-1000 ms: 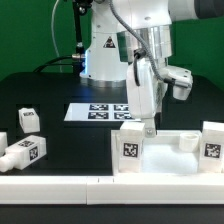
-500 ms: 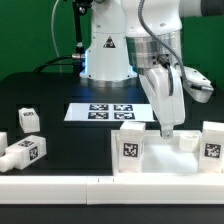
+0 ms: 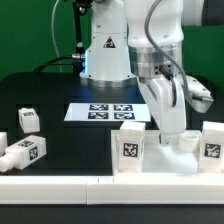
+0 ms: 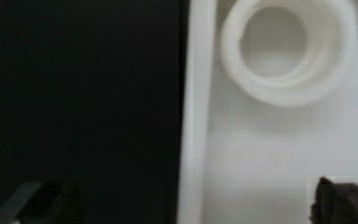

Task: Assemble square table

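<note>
Black table holds legs bearing square tags.

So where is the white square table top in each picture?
Exterior view: the square panel lies low on the exterior view's right, under the gripper.
Wrist view: the square panel fills one side, beside the black table, showing a round socket.
Shared landmark: the open gripper, just above the panel in both.

Wht panel flat — legs apart.

legs flank gripper, seemingly clear
</note>
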{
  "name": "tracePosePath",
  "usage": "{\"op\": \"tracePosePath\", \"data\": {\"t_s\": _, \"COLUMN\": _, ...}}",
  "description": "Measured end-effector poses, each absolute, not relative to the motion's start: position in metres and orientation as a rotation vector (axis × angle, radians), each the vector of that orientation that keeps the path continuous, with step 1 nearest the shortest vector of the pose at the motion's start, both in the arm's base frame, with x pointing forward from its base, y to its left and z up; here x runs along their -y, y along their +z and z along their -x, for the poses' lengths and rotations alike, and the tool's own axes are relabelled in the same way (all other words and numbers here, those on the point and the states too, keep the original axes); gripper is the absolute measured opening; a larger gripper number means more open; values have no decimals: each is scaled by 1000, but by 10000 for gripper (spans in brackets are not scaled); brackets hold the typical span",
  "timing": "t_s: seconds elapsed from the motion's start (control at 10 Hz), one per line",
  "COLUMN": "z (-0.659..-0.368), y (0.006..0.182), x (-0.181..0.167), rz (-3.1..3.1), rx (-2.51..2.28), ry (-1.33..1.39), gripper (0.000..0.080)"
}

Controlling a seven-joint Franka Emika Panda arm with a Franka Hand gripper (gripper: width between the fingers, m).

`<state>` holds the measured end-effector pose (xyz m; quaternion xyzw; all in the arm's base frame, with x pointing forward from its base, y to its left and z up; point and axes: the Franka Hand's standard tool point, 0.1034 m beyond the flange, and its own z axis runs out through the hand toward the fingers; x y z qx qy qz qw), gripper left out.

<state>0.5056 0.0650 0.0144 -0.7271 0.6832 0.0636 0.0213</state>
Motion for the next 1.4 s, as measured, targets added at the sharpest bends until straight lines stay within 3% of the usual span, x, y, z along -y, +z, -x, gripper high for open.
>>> {"op": "tracePosePath", "data": {"t_s": 0.1, "z": -504, "y": 10, "x": -67, "rz": 2265, "rx": -2116, "ry": 199, "gripper": 648}}
{"op": "tracePosePath", "data": {"t_s": 0.3, "z": -504, "y": 11, "x": -66, "rz": 2262, "rx": -2117, "ry": 198, "gripper": 390}}
{"op": "tracePosePath", "data": {"t_s": 0.4, "z": -504, "y": 11, "x": -66, "rz": 2263, "rx": -2117, "ry": 199, "gripper": 390}}
{"op": "tracePosePath", "data": {"t_s": 0.5, "z": -504, "y": 11, "x": -66, "rz": 2263, "rx": -2117, "ry": 199, "gripper": 209}}
{"op": "tracePosePath", "data": {"t_s": 0.6, "z": -504, "y": 10, "x": -66, "rz": 2263, "rx": -2118, "ry": 199, "gripper": 81}}
{"op": "tracePosePath", "data": {"t_s": 1.0, "z": -501, "y": 13, "x": -60, "rz": 2280, "rx": -2098, "ry": 193, "gripper": 68}}
{"op": "tracePosePath", "data": {"t_s": 1.2, "z": -488, "y": 28, "x": -42, "rz": 2388, "rx": -1956, "ry": 184, "gripper": 63}}
{"op": "tracePosePath", "data": {"t_s": 1.4, "z": -482, "y": 30, "x": -23, "rz": 2557, "rx": -1750, "ry": 146, "gripper": 56}}
